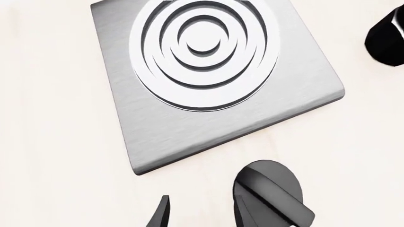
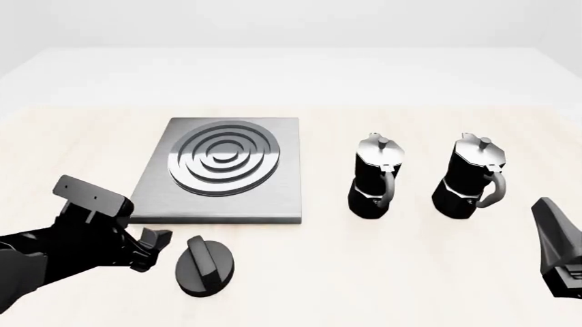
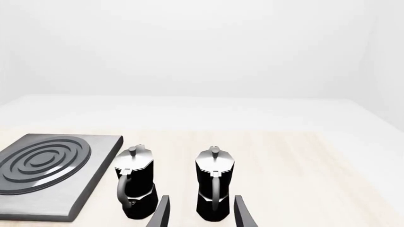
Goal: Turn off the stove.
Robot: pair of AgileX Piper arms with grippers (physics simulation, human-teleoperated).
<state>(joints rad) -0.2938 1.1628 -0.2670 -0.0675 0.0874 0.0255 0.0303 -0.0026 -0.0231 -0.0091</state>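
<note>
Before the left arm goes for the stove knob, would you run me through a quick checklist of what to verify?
1. Knob free of obstructions: ok, it lies alone in front of the stove.
2. Left gripper open: ok, fingers apart in the left wrist view.
3. Left gripper around the knob: not ok, it sits beside it, apart.
4. Moka pots out of the path: ok, both stand right of the stove.
5. Right gripper out of the way: ok, far right, open and empty.
6. Knob's on/off position: cannot tell.
</note>
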